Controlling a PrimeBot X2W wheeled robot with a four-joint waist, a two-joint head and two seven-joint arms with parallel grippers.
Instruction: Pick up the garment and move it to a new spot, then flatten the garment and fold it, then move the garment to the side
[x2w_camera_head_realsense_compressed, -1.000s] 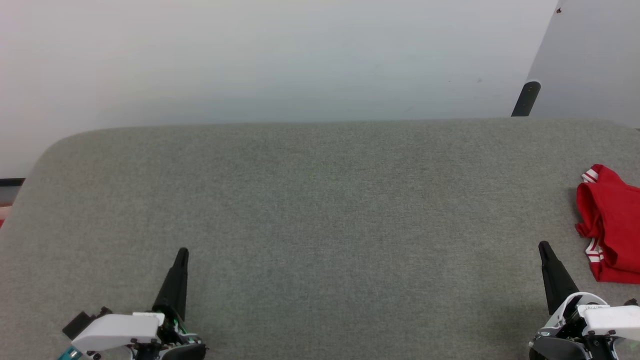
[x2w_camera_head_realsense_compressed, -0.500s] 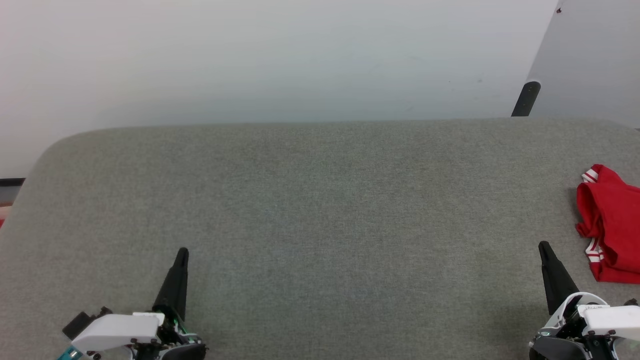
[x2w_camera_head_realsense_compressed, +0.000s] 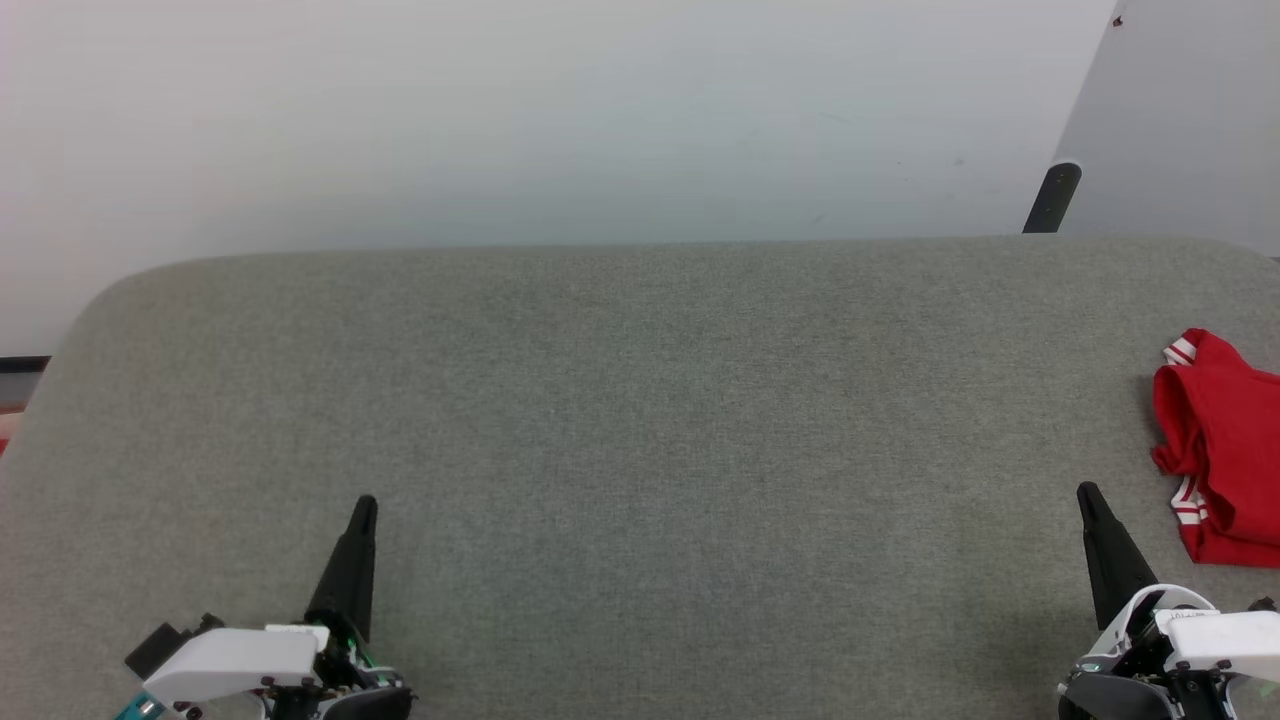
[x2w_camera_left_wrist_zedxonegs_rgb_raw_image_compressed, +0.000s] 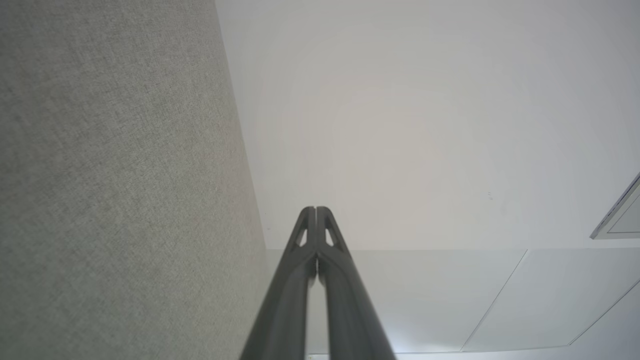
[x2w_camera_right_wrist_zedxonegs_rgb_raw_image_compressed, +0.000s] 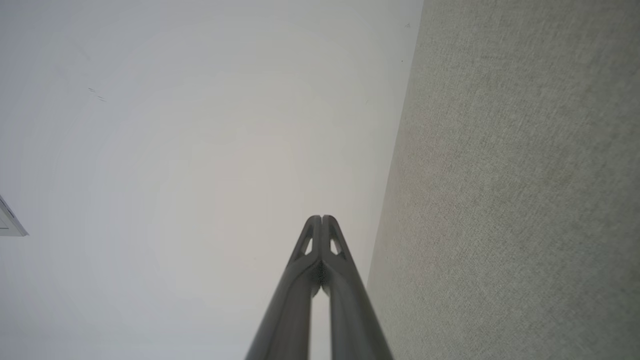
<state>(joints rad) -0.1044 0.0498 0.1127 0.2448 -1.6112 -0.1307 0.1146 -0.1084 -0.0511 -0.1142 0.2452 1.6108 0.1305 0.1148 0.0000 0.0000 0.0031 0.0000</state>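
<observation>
A red garment with red-and-white striped trim lies at the far right edge of the head view, about halfway down, partly cut off by the frame. It rests on a grey fabric-covered surface as a compact, rumpled bundle with a rounded opening facing left (too much of it is outside the frame to tell whether it is loosely folded or merely bunched). No lettering shows on the visible part.

Just below and to the left of it, in the lower right corner, the right gripper points up the frame. Its two dark fingers are pressed together and hold nothing, and its tip is near the garment but apart from it. In the lower left corner, well apart from the garment, the left gripper points up the same way, fingers also pressed together and empty. Each wrist view shows that arm's fingertips meeting, with grey fabric on one side and pale wall on the other.

The wide middle of the surface lies between the two grippers. Behind it is a pale wall, with a dark post at the upper right.

As a judgement, this scene fits two stages. The garment may be waiting in a heap to be picked up, or it may be folded and set aside with both arms at rest. The pictures do not settle which, so no next move can be named. The right gripper is the nearer of the two.
</observation>
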